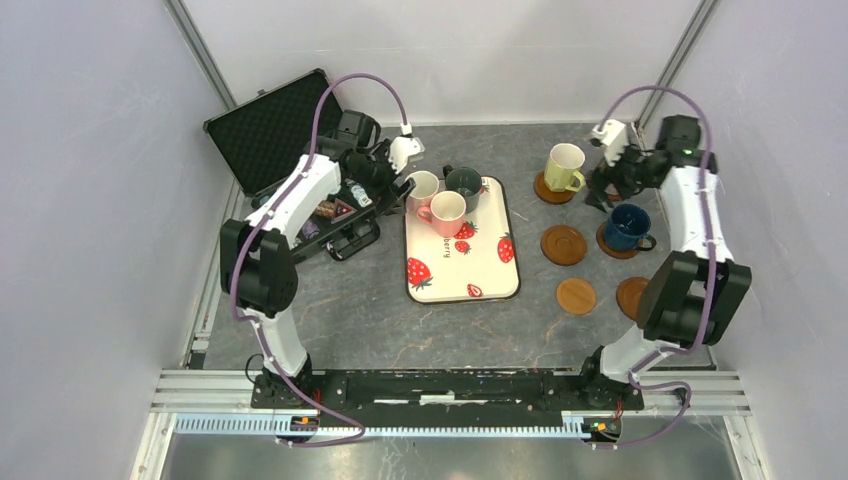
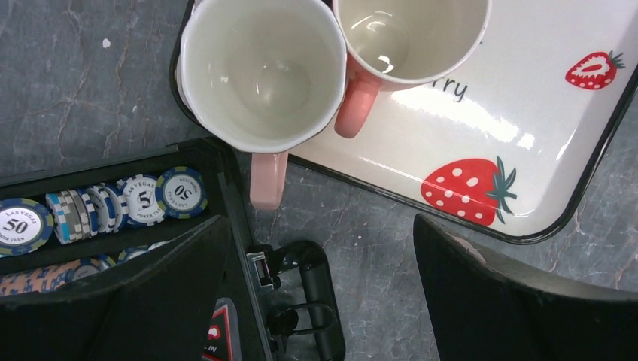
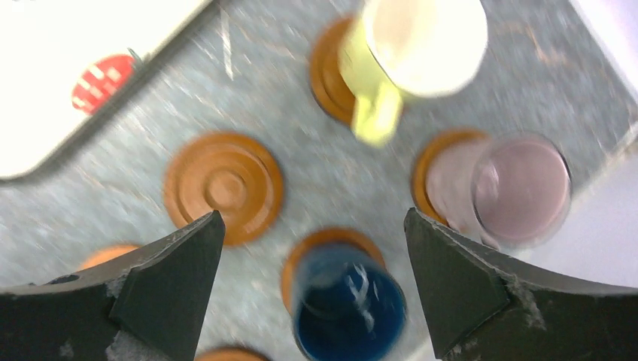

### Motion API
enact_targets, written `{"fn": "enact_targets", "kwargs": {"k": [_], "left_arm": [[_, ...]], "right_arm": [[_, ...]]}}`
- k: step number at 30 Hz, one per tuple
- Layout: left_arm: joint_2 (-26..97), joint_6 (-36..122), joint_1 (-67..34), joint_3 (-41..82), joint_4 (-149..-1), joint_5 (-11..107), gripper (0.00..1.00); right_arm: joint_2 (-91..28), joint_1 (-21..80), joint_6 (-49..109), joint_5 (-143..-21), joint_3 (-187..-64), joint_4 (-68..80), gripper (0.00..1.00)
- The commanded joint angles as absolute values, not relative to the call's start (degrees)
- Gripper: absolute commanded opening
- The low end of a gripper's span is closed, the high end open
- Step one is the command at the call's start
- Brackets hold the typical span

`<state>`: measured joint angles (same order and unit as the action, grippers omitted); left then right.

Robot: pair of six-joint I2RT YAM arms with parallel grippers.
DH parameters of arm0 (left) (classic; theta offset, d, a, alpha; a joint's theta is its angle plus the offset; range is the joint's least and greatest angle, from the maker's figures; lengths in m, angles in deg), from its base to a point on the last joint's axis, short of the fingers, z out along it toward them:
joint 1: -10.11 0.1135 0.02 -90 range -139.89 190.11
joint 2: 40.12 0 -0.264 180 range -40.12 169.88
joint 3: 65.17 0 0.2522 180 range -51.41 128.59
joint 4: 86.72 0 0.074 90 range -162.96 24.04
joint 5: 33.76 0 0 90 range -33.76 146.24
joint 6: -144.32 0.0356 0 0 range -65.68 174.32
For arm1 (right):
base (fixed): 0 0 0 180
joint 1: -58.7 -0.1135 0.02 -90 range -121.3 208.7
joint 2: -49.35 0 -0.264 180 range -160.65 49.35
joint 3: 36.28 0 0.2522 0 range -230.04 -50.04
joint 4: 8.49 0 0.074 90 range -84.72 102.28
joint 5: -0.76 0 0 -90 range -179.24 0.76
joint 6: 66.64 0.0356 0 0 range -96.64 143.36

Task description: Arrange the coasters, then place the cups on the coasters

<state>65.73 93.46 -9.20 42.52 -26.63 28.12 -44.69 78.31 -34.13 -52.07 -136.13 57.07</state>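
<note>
Even bright light; right wrist view smeared, glare whitening the tray [image 2: 481,113].

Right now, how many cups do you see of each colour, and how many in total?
Pink cups: 2
Yellow-green cup: 1
Navy blue cup: 1
Lilac cup: 1
Dark green-grey cup: 1
Total: 6

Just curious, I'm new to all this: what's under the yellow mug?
A brown wooden coaster. Its rim shows beside the base of the yellow mug. The mug covers the middle of the coaster, so whatever may lie there cannot be seen.
</note>
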Motion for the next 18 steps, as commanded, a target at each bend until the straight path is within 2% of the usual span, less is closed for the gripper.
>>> {"fn": "enact_targets", "kwargs": {"k": [1, 4, 9, 11, 18], "left_arm": [[65.5, 91.9, -9.2, 46.0, -29.3, 25.9, 0.97], [67.7, 79.9, -8.9, 50.4, -36.7, 28.5, 0.99], [80.7, 59.2, -10.2, 73.6, -34.1, 31.2, 0.96], [86.0, 51.6, -11.3, 81.3, -32.0, 33.1, 1.0], [90.4, 38.0, -17.3, 82.1, -31.8, 48.9, 0.96]], "right_arm": [[-42.1, 68.1, -19.4, -51.5, -133.7, 45.9, 0.96], [-44.0, 62.4, -12.8, -51.7, -135.1, 41.1, 0.95], [-48.0, 59.1, -6.4, -51.8, -138.3, 37.9, 0.92], [-49.1, 59.2, -5.8, -53.5, -139.8, 37.9, 0.92], [-47.1, 60.4, -5.1, -57.1, -138.9, 36.9, 0.93]]}}
